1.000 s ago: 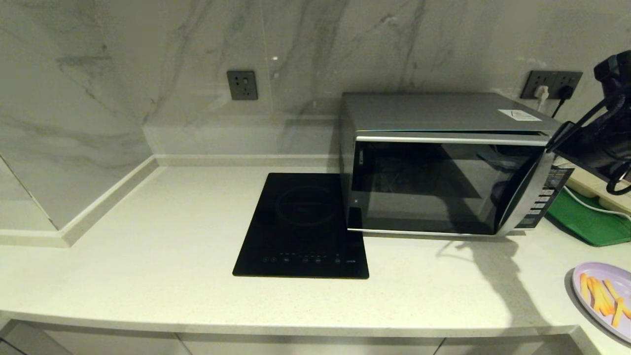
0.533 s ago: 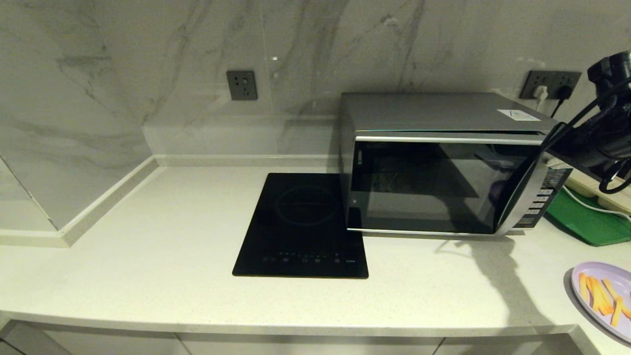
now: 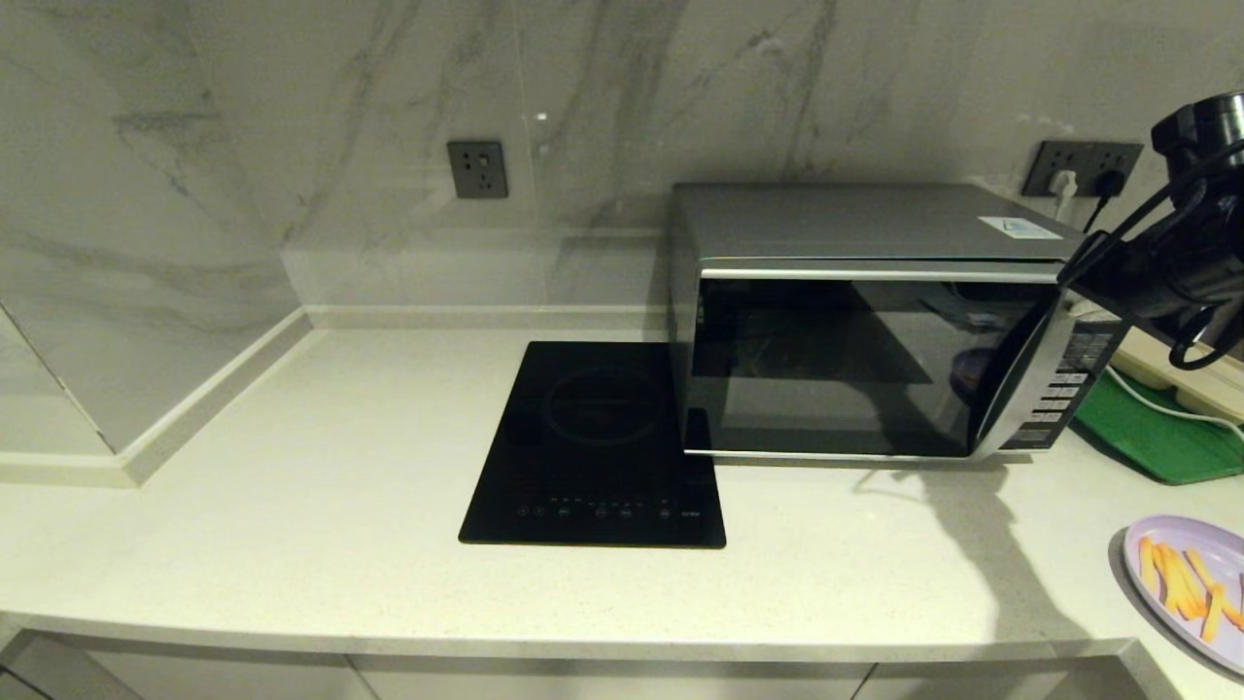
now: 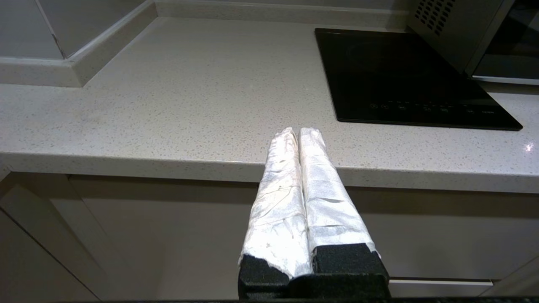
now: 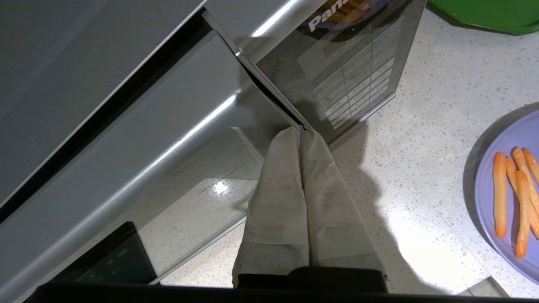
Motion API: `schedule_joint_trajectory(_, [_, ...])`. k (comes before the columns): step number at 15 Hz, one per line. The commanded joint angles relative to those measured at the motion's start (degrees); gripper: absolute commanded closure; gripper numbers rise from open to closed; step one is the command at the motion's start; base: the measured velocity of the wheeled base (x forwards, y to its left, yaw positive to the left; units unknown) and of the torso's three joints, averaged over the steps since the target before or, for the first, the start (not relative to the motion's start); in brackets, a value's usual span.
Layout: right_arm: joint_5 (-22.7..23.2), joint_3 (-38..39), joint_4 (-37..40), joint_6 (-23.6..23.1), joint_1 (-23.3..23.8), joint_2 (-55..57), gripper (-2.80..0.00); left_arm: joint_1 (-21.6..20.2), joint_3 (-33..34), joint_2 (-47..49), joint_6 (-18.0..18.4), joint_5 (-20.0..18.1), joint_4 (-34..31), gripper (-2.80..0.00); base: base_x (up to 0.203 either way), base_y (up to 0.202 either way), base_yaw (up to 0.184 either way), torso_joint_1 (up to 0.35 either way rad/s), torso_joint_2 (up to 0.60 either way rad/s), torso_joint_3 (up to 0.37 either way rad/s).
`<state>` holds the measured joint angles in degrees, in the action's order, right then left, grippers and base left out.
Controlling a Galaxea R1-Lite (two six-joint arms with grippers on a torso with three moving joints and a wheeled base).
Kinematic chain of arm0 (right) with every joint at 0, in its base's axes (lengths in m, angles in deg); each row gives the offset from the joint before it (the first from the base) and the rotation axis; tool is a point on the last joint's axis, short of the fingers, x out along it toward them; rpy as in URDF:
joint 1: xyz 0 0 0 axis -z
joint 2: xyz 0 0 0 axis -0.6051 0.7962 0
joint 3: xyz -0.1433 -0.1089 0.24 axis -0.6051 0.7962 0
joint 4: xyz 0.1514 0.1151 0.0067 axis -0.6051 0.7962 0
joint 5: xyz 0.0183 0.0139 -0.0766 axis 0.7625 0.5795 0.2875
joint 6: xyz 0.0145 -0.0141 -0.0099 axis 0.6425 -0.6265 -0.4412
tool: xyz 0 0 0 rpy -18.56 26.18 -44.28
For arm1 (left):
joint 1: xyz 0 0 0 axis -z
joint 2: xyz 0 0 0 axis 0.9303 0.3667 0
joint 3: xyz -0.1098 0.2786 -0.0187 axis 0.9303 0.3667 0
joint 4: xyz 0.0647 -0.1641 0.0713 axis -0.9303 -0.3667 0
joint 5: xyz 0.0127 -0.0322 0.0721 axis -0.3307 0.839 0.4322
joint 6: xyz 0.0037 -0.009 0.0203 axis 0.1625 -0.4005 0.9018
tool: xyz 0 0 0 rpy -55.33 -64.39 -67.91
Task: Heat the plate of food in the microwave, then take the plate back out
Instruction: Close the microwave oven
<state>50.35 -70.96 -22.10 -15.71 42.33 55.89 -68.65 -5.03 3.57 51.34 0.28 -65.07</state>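
The plate [image 5: 511, 185] with fries lies on the worktop [image 3: 340, 457], right of the microwave [image 3: 875, 321] and well clear of the right gripper [image 5: 300, 131], whose fingers are pressed together empty at the door's handle edge. Left gripper [image 4: 300, 130] parked, fingers together.

Head overview; wrist close-ups sharing microwave [image 3: 865, 321]
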Motion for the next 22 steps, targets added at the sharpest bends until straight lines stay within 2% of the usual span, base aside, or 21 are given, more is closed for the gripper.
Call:
schedule_joint_trajectory(1, [0.0, -0.04, 0.23, 0.23, 0.06, 0.66, 0.0, -0.02, 0.01, 0.0, -0.04, 0.0, 0.03, 0.0, 0.0, 0.0, 0.0, 0.0, 0.0, 0.0])
schedule_joint_trajectory(8, [0.28, -0.54, 0.26, 0.31, 0.03, 0.75, 0.0, -0.02, 0.01, 0.0, -0.04, 0.0, 0.03, 0.0, 0.0, 0.0, 0.0, 0.0, 0.0, 0.0])
schedule_joint_trajectory(10, [0.49, 0.57, 0.49, 0.35, 0.09, -2.03, 0.0, -0.02, 0.01, 0.0, -0.04, 0.0, 0.03, 0.0, 0.0, 0.0, 0.0, 0.0, 0.0, 0.0])
schedule_joint_trajectory(12, [2.54, 3.89, 1.24, -0.2, 0.06, -7.59, 0.0, -0.02, 0.01, 0.0, -0.04, 0.0, 0.03, 0.0, 0.0, 0.0, 0.0, 0.0, 0.0, 0.0])
schedule_joint_trajectory(15, [6.29, 8.68, 10.8, -6.66, -0.86, -20.01, 0.0, -0.02, 0.01, 0.0, -0.04, 0.0, 0.03, 0.0, 0.0, 0.0, 0.0, 0.0, 0.0, 0.0])
schedule_joint_trajectory(19, [14.64, 10.82, 29.45, -20.14, -2.07, -41.72, 0.0, -0.02, 0.01, 0.0, -0.04, 0.0, 0.03, 0.0, 0.0, 0.0, 0.0, 0.0, 0.0, 0.0])
schedule_joint_trajectory(22, [19.33, 16.07, 37.82, -26.05, -2.41, -59.67, 0.0, -0.02, 0.01, 0.0, -0.04, 0.0, 0.03, 0.0, 0.0, 0.0, 0.0, 0.0, 0.0, 0.0])
